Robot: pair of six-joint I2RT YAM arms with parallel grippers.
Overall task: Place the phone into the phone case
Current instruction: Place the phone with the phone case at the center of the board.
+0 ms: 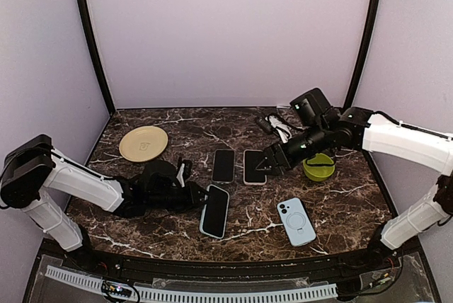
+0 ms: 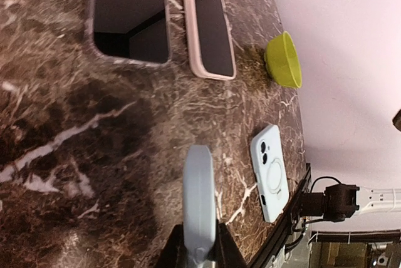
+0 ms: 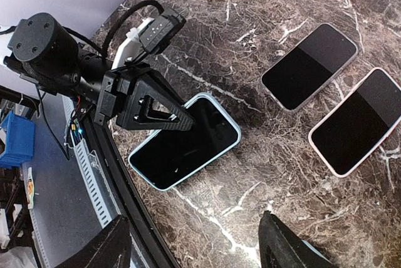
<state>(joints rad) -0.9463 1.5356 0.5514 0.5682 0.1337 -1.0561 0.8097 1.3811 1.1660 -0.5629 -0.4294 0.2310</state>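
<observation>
Phone (image 1: pixel 214 211): edge clamped between left gripper (image 1: pixel 204 195) fingers
Right gripper (image 3: pixel 197 249): spread wide, empty
Tip: press corners evenly

The dark brown, white-veined marble-look tabletop (image 1: pixel 333 197) shines, polished. Pinched in the left gripper's (image 2: pixel 199 246) matt black plastic fingers (image 3: pixel 150 106), the pale-blue rounded phone edge (image 2: pixel 199 186) looks smooth and satin. Beyond them, two black phone screens (image 2: pixel 128 11) gleam like glass.

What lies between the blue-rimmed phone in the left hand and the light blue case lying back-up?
Nothing: bare marble tabletop separates the phone from the case, clear in the top and left wrist views.
</observation>
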